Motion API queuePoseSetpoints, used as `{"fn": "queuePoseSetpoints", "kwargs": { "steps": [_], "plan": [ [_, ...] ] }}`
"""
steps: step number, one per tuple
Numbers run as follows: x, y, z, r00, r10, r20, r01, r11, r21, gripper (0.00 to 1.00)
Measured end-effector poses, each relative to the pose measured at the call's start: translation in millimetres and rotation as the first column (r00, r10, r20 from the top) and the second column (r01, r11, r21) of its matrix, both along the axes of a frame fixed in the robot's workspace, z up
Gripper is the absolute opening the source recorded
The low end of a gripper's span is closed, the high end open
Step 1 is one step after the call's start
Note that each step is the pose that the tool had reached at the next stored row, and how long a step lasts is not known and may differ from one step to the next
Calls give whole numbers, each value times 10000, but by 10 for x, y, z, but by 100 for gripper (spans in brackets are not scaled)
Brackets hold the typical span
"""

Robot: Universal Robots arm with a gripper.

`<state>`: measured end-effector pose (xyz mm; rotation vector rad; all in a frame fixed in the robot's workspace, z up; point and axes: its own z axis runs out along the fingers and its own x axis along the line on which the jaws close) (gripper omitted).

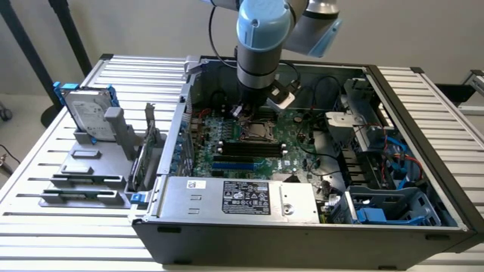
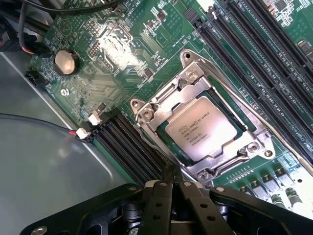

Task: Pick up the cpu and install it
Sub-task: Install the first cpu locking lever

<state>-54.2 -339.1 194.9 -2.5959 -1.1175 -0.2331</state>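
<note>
The cpu (image 2: 199,128), a flat square chip with a silver printed top, lies flat inside the metal socket frame (image 2: 149,113) on the green motherboard (image 2: 102,63). In the exterior view the cpu (image 1: 257,130) sits in the middle of the board inside the open computer case (image 1: 302,241). My gripper (image 2: 171,177) hangs just beside the socket's edge, its black fingers (image 2: 162,196) pressed together with nothing between them. The arm comes down from above, and the gripper (image 1: 243,111) is over the board just behind the socket.
Black memory slots (image 2: 129,152) run along both sides of the socket. A grey labelled power-supply box (image 1: 242,197) fills the case's front. A hard drive in a blue bracket (image 1: 89,116) stands on the slatted table at the exterior view's left, beside grey holders (image 1: 83,181).
</note>
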Motion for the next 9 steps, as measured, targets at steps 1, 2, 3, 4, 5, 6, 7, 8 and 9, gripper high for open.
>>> {"fn": "queuePoseSetpoints", "kwargs": {
  "steps": [1,2,3,4,5,6,7,8,9],
  "plan": [
    [5,0,-1,10000,1,0,-1,10000,-3,11],
    [7,0,-2,10000,0,2,0,10000,-9,11],
    [9,1,-2,10000,-1,2,1,10000,-15,11],
    [10,1,-3,10000,-1,1,1,10000,-23,11],
    [11,0,-3,10000,-1,1,1,10000,-31,11],
    [12,0,-3,10000,-1,1,1,10000,-40,11],
    [12,1,-3,10000,0,1,0,10000,-49,11],
    [13,1,-3,10000,0,1,0,10000,-58,11],
    [13,1,-3,10000,1,1,-1,10000,-69,11]
  ]
}}
